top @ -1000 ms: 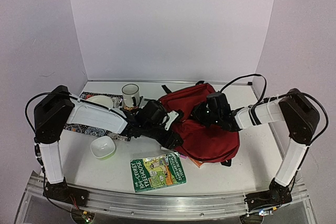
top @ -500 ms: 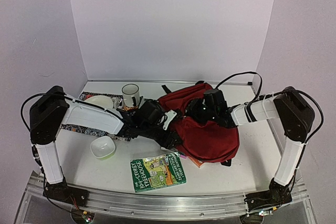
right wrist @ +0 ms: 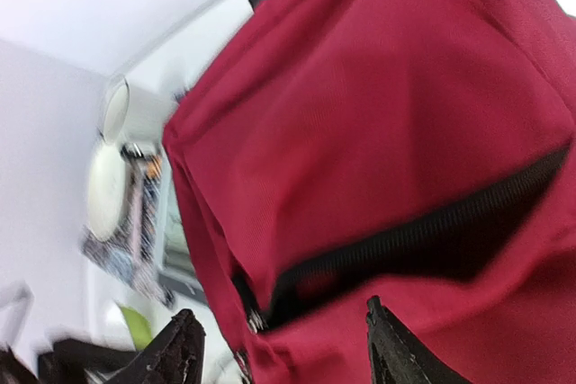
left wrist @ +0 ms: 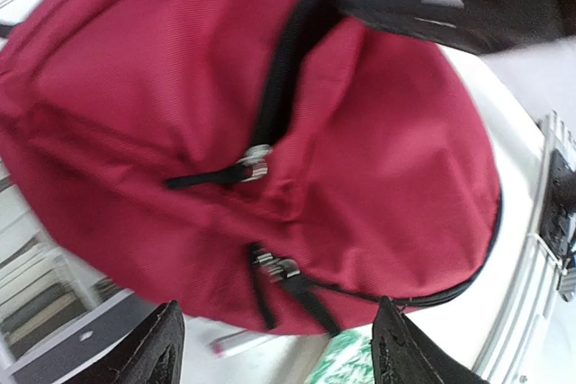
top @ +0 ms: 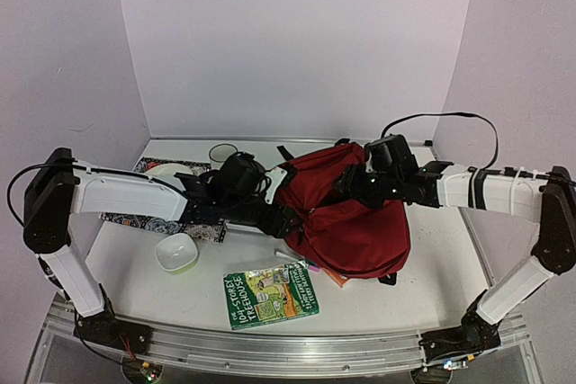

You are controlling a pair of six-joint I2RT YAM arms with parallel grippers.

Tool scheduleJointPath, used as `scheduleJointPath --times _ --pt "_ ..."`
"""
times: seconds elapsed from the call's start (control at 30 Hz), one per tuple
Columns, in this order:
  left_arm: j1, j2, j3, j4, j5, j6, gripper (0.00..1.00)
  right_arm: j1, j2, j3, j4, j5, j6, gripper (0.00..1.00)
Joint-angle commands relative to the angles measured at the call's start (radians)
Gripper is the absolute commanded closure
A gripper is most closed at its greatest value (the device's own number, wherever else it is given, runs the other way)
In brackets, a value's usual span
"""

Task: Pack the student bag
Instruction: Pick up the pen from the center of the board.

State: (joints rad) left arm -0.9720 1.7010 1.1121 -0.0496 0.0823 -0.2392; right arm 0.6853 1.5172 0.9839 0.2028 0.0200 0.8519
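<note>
The student bag (top: pixel 360 227), dark red with black zippers, lies right of centre on the table. My left gripper (top: pixel 290 225) hovers at its left edge, open, with nothing between the fingers. In the left wrist view the student bag (left wrist: pixel 378 132) fills the frame, with two zipper pulls (left wrist: pixel 256 164) showing above my left gripper (left wrist: pixel 279 352). My right gripper (top: pixel 347 190) is over the bag's top, open. The right wrist view shows my right gripper (right wrist: pixel 286 348) just above the red fabric (right wrist: pixel 378 105), near a partly open zipper slit (right wrist: pixel 432 231).
A green paperback (top: pixel 270 294) lies in front of the bag. A white and green bowl (top: pixel 176 252) sits to the left. A mug (top: pixel 222 152), a plate (top: pixel 166 171) and a patterned mat (top: pixel 135 215) are at the back left. An orange thing (top: pixel 335 276) pokes out under the bag.
My right gripper has opened and drawn back toward the bag's top right, its arm stretched out lower. My left arm has drawn back a little to the left, and its gripper now sits at the bag's left edge.
</note>
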Motion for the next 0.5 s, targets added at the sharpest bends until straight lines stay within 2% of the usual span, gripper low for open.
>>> scheduleJointPath --times 0.0,0.17,0.47 --pt "0.073 -0.099 -0.044 -0.051 -0.032 -0.044 0.26 0.096 -0.022 0.105 -0.294 0.049 -0.198 0.36" --pt "0.167 -0.193 -0.099 -0.088 -0.036 -0.061 0.25 0.201 0.057 0.240 -0.471 0.061 -0.341 0.36" --pt "0.251 -0.326 -0.149 -0.213 -0.149 -0.064 0.15 0.369 0.300 0.483 -0.686 0.095 -0.526 0.39"
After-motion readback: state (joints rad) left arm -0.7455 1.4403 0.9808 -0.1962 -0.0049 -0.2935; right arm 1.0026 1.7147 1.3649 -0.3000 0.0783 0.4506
